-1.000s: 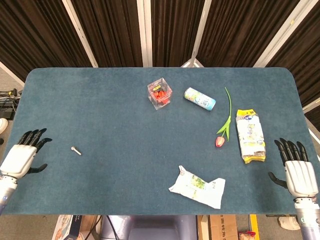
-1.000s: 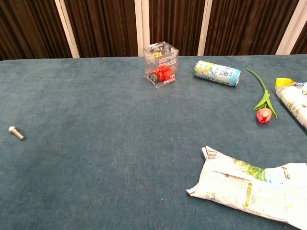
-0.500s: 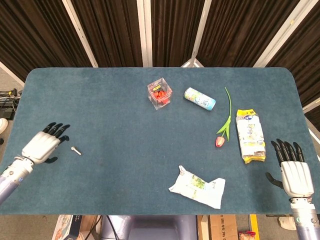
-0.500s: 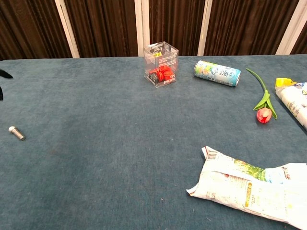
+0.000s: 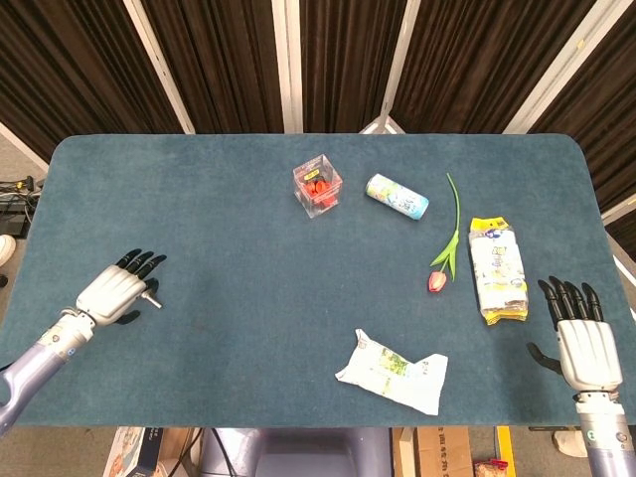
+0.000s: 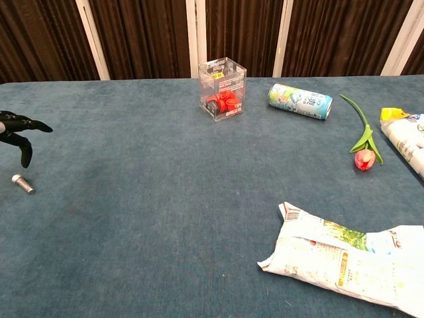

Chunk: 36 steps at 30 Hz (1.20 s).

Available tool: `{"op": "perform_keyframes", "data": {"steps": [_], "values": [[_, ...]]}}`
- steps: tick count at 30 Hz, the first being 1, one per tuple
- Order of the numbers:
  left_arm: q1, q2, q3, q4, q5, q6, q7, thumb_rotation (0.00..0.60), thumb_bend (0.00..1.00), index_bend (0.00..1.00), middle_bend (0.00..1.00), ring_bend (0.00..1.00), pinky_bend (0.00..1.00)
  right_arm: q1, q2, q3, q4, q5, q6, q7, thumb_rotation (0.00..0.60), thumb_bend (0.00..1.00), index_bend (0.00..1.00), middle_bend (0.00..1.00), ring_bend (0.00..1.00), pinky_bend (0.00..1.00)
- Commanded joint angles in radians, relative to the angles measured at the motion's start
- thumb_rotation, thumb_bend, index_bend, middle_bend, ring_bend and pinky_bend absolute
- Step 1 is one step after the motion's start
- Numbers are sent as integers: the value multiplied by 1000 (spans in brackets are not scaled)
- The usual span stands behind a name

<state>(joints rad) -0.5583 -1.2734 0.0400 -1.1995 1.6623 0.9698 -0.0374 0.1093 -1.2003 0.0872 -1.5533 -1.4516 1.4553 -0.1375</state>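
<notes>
— Though the head view shows both, where does the left hand [image 5: 117,290] sit?
— Near the table's [image 5: 229,229] left edge, fingers [image 6: 25,126] spread, holding nothing, above the small metal bolt [image 6: 23,184].
— Touching it?
— The chest view shows a gap between them.
— And the right hand [image 5: 586,348]?
— Only the head view shows it: at the right front corner, open and empty, beside the snack packet [image 5: 496,268].

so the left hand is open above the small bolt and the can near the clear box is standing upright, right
Not quite. The left hand is open above the small bolt, but the can near the clear box lies on its side, as the chest view shows.
</notes>
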Motion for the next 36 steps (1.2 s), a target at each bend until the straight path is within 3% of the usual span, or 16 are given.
{"op": "perform_keyframes", "data": {"steps": [1,15,36], "values": [[-9,-28,6,36,13,11,-15,600,388,419,16,21,51,2,-2,0,2,3,-5,-3,600,193,111,103,96,31],[-25,-105,26,121,28,30,-6,600,411,453,29,21,51,4,-5,5,5,20,-15,2,600,193,111,103,96,32],[-32,-131,54,161,24,36,-1,600,447,496,48,21,51,4,-9,8,7,28,-16,8,600,193,111,103,96,31]]}}
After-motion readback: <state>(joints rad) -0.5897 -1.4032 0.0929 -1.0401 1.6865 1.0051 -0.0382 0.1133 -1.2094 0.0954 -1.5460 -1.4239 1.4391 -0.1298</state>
